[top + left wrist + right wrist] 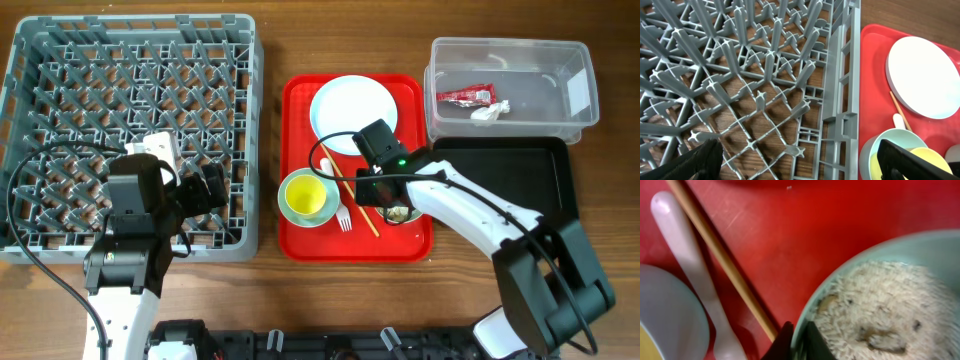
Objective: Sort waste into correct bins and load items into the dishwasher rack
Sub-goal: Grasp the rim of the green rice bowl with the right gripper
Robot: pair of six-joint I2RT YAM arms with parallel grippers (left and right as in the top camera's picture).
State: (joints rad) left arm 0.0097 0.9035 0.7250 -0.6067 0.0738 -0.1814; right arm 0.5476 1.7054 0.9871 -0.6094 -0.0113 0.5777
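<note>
Emptying the rice bowl is the step in hand: the right jaws pinch shut on the rim of the mint-green bowl (930,245), which sits on the red tray (300,240). Next, probably, comes a level lift and a tip of the rice (880,315) into the black tray (510,165). The right arm (470,210) reaches low across the tray; the left jaws hang wide open over the rack (60,60).

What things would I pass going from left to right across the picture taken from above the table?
grey dish rack → red tray → clear tub
</note>
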